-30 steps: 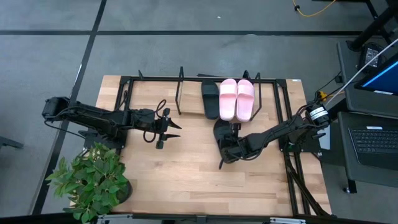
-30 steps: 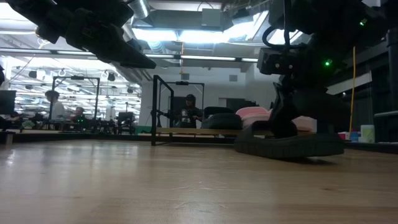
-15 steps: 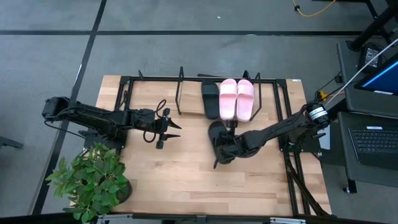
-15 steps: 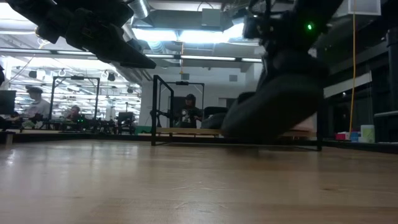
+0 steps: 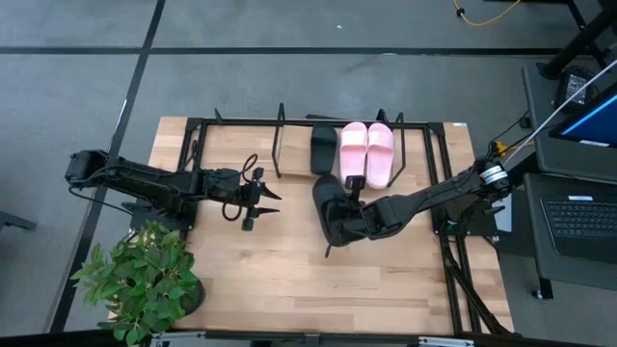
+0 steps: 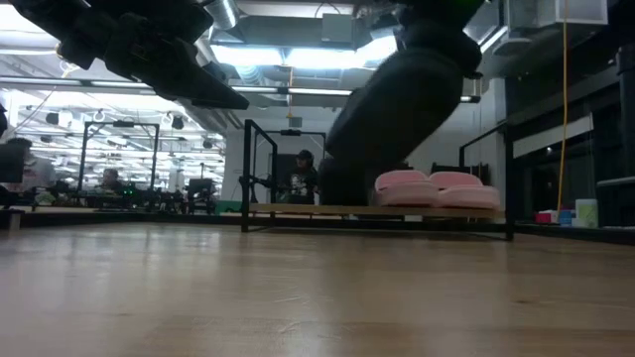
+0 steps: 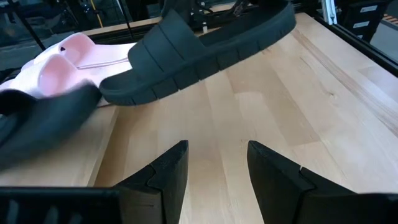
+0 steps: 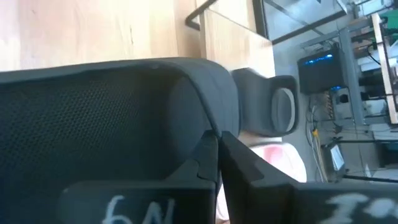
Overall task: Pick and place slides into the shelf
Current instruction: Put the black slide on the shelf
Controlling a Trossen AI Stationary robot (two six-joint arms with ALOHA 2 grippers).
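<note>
Left tool [image 5: 258, 200] hangs over the bench [image 5: 270, 280] at left, fingers partly open, nothing in them. Right tool [image 5: 349, 198] is clamped on a black slide [image 5: 330, 207], raised and tilted just before the shelf [image 5: 294, 154], where a black slide [image 5: 323, 148] and two pink slides [image 5: 367, 153] lie.

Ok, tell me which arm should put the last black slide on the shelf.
Right. Its pincer already holds the black slide lifted beside the shelf; the left pincer hangs open and empty, farther off.
</note>
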